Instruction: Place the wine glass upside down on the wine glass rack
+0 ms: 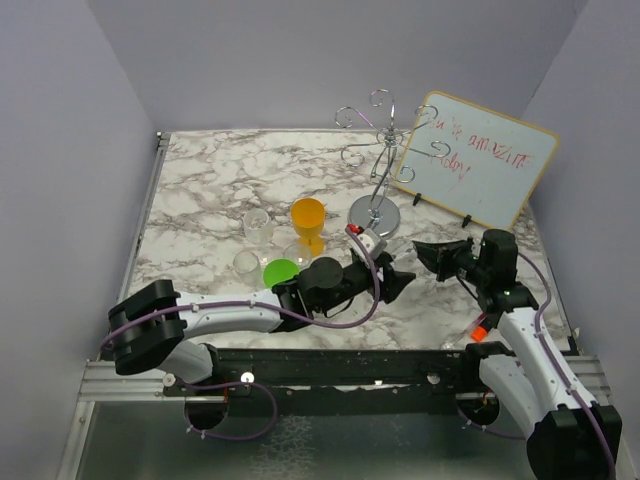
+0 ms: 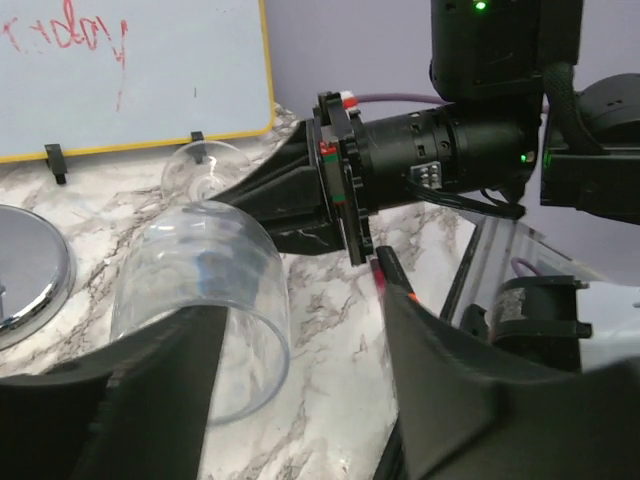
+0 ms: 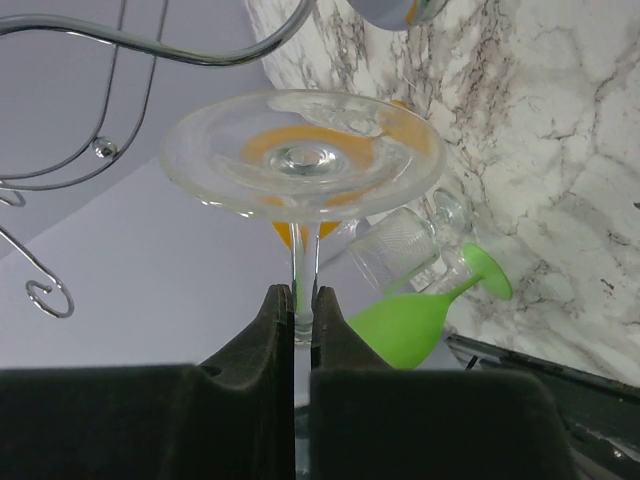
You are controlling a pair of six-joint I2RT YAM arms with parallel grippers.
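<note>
My right gripper [image 3: 303, 300] is shut on the stem of a clear wine glass [image 3: 300, 152], whose round foot faces the wrist camera. In the left wrist view the glass [image 2: 205, 290] is held well above the table, bowl toward the camera, with the right gripper [image 2: 262, 195] clamped between bowl and foot. My left gripper [image 2: 300, 335] is open, and its left finger [image 2: 150, 390] is beside the bowl. In the top view both grippers, left [image 1: 398, 283] and right [image 1: 432, 250], meet in front of the chrome wine glass rack [image 1: 378, 205]. The rack's curled arms [image 3: 100, 45] show above the foot.
A white board with red writing [image 1: 480, 165] leans at the back right, just behind the rack. An orange glass [image 1: 308, 222], a green glass [image 1: 280, 271] and two clear glasses [image 1: 258, 224] stand or lie left of the grippers. Grey walls enclose the marble table [image 1: 210, 185].
</note>
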